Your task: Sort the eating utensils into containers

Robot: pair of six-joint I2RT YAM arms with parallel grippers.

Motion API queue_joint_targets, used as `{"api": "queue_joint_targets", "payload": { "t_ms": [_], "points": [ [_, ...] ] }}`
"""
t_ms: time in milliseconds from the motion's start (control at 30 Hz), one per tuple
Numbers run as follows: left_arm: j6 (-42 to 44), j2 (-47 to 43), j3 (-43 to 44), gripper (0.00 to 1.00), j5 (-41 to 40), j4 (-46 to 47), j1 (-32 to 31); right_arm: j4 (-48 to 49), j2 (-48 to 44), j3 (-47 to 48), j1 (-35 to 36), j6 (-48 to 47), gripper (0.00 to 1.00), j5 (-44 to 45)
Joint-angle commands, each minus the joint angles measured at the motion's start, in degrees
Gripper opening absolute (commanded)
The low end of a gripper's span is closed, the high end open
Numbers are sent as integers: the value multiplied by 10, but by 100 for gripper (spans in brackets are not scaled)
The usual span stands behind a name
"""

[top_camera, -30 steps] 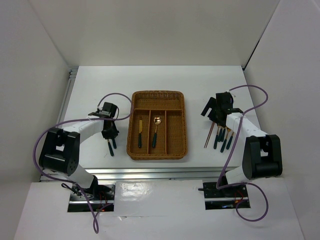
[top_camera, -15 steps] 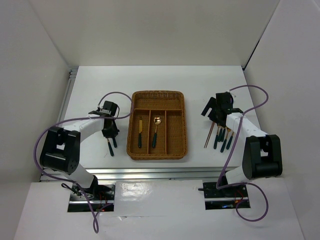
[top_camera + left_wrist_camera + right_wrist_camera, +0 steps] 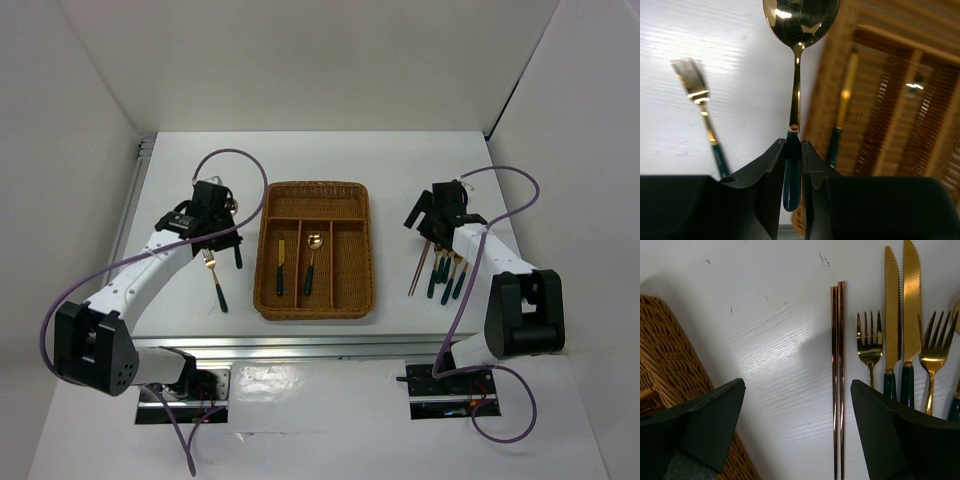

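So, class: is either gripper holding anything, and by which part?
The left gripper holds a spoon by its green handle, just below the gold neck. The right gripper is open and holds nothing.

Pretty clearly a robotics lab rig, not anyone's kitchen. The white worktop [image 3: 400,165] is boxed in by bare white panels [image 3: 300,60] on the left, right and far sides, like a little test booth. An aluminium framing rail [image 3: 320,345] runs along the near edge. The left arm [image 3: 140,278] and right arm [image 3: 497,262] sit on metal plates there, with purple cables [image 3: 230,151] looping loose. The only homey thing is a wicker cutlery tray [image 3: 315,186] mid-worktop.
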Motion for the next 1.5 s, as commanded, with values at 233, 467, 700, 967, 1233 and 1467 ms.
{"api": "queue_joint_targets", "payload": {
  "t_ms": [233, 467, 700, 967, 1233, 1467],
  "points": [
    [-26, 0, 62, 23, 96, 60, -130, 4, -3, 26, -4, -10, 95, 40],
    [-78, 42, 34, 23, 81, 163, -209, 4, -25, 3, -4, -15, 95, 34],
    [-113, 84, 9, 23, 66, 222, -245, 15, -48, -27, -4, -21, 95, 2],
    [-124, 136, -3, 24, 59, 250, -258, 20, -64, -44, -4, -15, 95, -4],
    [-119, 166, -9, 24, 48, 255, -263, 15, -70, -49, -4, -15, 95, -4],
    [-113, 196, 10, 27, 42, 249, -269, 15, -75, -55, -4, -10, 95, -4]
  ]
}}
